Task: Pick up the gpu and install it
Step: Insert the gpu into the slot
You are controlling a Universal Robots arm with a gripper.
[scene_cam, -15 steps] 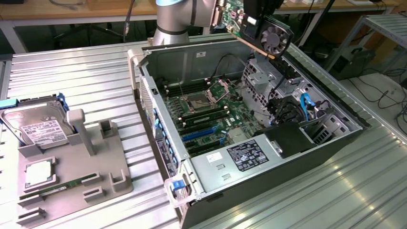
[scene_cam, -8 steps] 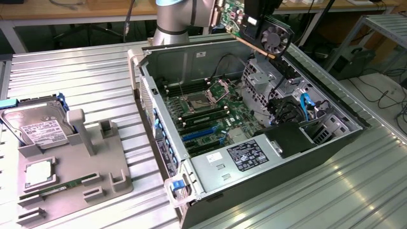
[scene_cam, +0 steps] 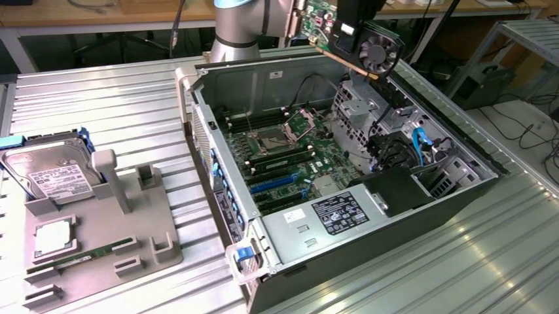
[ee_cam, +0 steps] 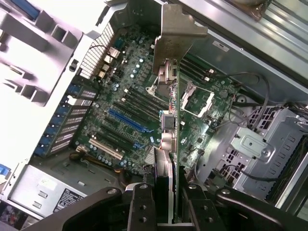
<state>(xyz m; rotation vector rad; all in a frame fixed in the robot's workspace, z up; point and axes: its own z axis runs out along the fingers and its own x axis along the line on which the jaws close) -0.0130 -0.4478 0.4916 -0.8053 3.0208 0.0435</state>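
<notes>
Gpu lengthwise, bracket farthest from end effector.

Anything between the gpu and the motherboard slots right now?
Nothing visible. The end effector holds the gpu above the open case; the slots lie bare below, cables off by the drive cage.

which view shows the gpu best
The exterior view: the gpu hangs above the open case with its fan face plain. The wrist view shows it edge-on, silver bracket at the far end, gripped in the claw.
</notes>
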